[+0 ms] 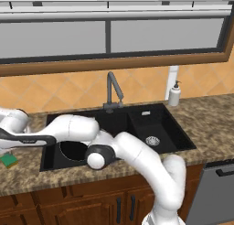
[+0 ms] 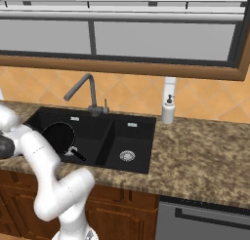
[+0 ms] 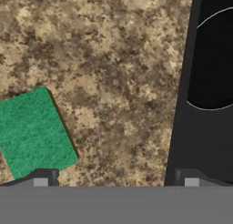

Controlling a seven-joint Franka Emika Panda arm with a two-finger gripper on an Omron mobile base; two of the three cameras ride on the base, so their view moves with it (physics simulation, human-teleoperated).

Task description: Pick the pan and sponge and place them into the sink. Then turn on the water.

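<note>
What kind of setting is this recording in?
A rendered home kitchen, by the look of it. A black double-basin sink with a tall grey faucet sits in a speckled stone counter over wooden cabinets, with a window and tiled backsplash behind.

Left base view looked forward and down from behind the arm's left, mid-range; right base view did likewise from its right. Both shared the sink (image 1: pixel 137 123), faucet (image 1: pixel 113 89) and granite table (image 1: pixel 215 123) under the window. Hand view sat close above the table, facing down, catching the sponge (image 3: pixel 34 132) and probably the sink's edge.
</note>
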